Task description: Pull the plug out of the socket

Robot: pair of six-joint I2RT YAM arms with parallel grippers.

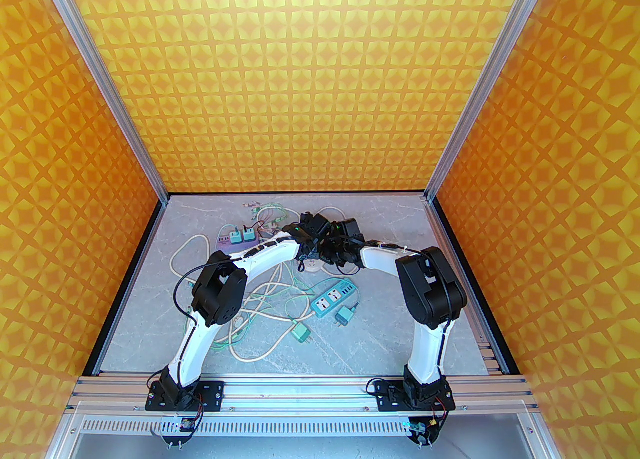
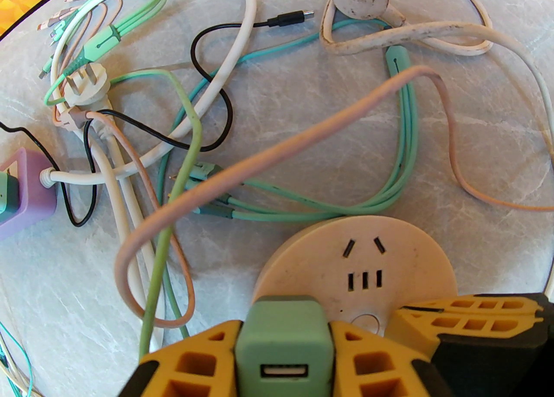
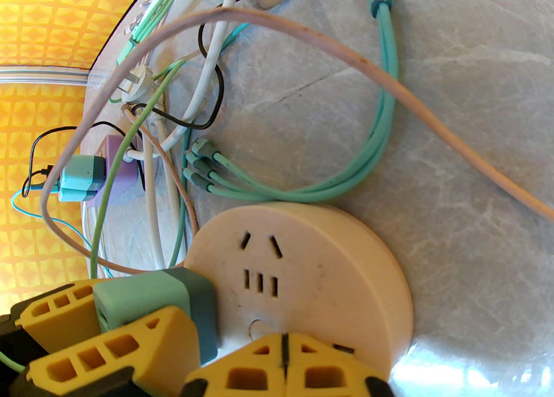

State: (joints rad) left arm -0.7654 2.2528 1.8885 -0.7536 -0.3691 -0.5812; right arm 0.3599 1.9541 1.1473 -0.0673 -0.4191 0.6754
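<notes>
A round beige socket [image 2: 368, 252] lies on the marble table, also seen as the socket [image 3: 311, 257] in the right wrist view. A green plug [image 2: 283, 334] with a USB port stands at the socket's near left edge. My left gripper [image 2: 283, 343] is shut on this plug, one yellow finger [image 2: 190, 360] on each side. In the right wrist view the plug [image 3: 143, 296] leans, its darker base against the socket's face. My right gripper [image 3: 283, 347] is shut, its tips resting on the socket's near rim. In the top view both grippers meet over the socket [image 1: 313, 267].
Tangled white, pink, green and black cables [image 2: 207, 84] cover the table beyond the socket. A purple power strip [image 1: 235, 242] with teal plugs lies at the back left. A blue power strip [image 1: 334, 299] and two loose teal plugs [image 1: 300, 333] lie nearer the arms.
</notes>
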